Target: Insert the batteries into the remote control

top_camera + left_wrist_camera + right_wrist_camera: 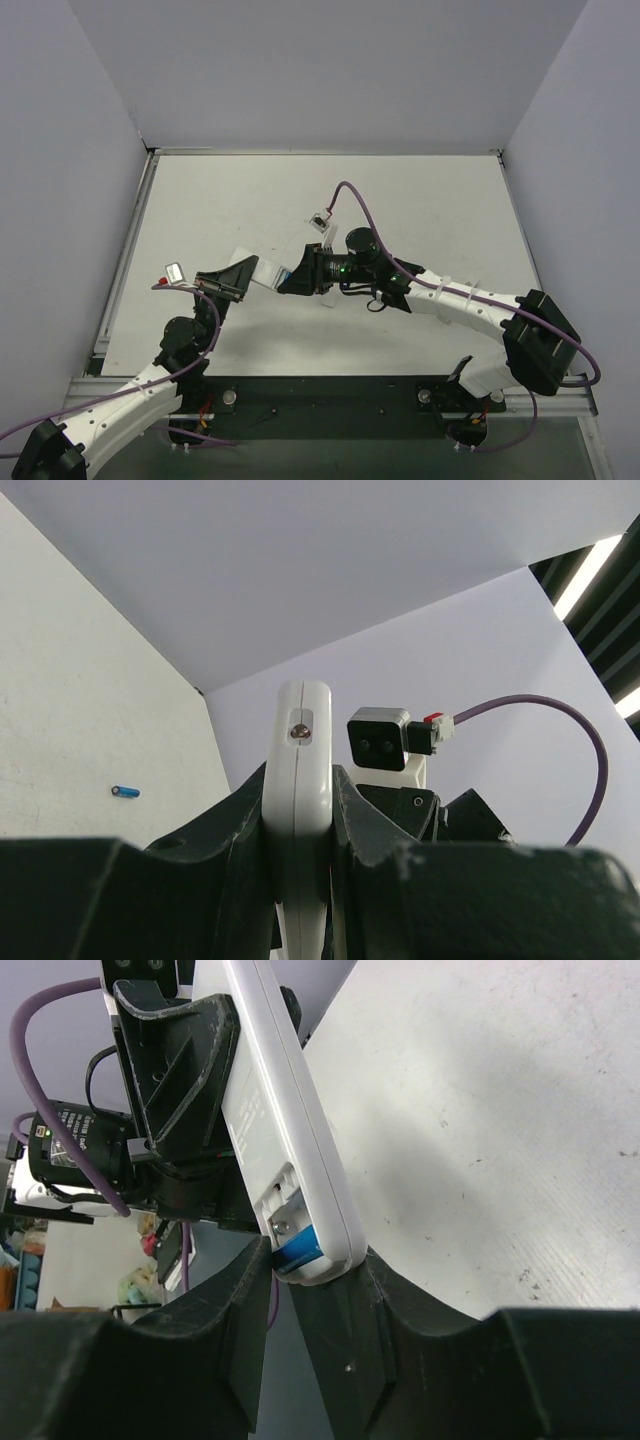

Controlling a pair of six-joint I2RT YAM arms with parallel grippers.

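My left gripper [232, 280] is shut on the slim white remote control [262, 270] and holds it off the table, edge-on in the left wrist view [303, 770]. My right gripper [292, 280] is closed over the remote's other end [280, 1130]. There the open compartment shows a blue battery [298, 1247]. One finger presses on the battery and the other rests against the remote's outer side. A second blue battery [126, 792] lies loose on the table. My left gripper's fingers [180, 1070] clamp the remote further up in the right wrist view.
The white table [420, 200] is walled by grey panels on three sides. The right arm's purple cable [370, 210] loops above its wrist. The right wrist's camera [380, 738] sits close behind the remote.
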